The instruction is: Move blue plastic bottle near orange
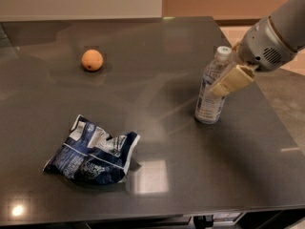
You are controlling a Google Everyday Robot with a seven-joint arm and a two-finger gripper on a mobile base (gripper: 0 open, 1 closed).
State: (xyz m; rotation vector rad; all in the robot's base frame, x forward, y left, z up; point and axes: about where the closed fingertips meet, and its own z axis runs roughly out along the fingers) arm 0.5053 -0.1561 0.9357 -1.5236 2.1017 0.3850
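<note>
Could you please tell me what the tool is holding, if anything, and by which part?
It cannot be told: the tool sits against the upper body of the tall clear plastic bottle with the blue-and-white label, which stands on the dark table.

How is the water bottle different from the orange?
The blue plastic bottle is tall and see-through; the orange is short, round and solid-coloured. The bottle stands on the right of the table with the pincer at its upper part; the orange sits alone far left. Both rest on that dark table.
</note>
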